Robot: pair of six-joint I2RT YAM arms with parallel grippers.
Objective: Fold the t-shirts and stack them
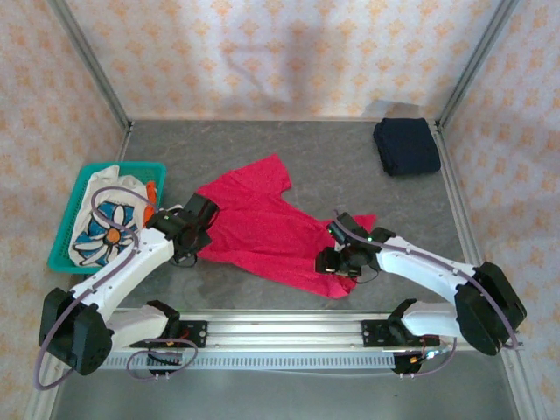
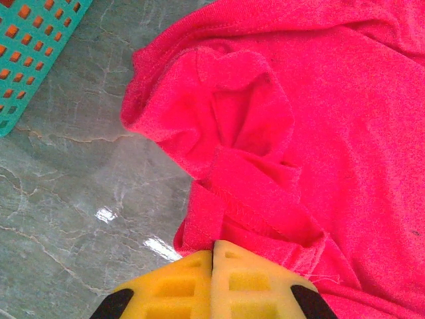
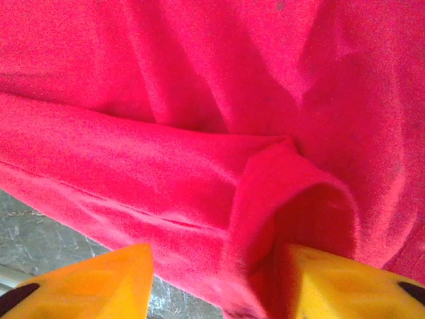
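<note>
The red shirt [image 1: 262,229] is soft and floppy, so we hold edges. Left gripper [image 2: 212,247] pinches its left hem; right gripper [image 3: 218,258] gapes around a fold.

1 overhead view, 2 close wrist views; common ground: red t-shirt [image 1: 262,232]

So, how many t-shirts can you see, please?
3. A red shirt lies spread mid-table, a navy shirt sits folded at the far right corner, and a white printed shirt is in the basket on the left; more may hide beneath it.
</note>
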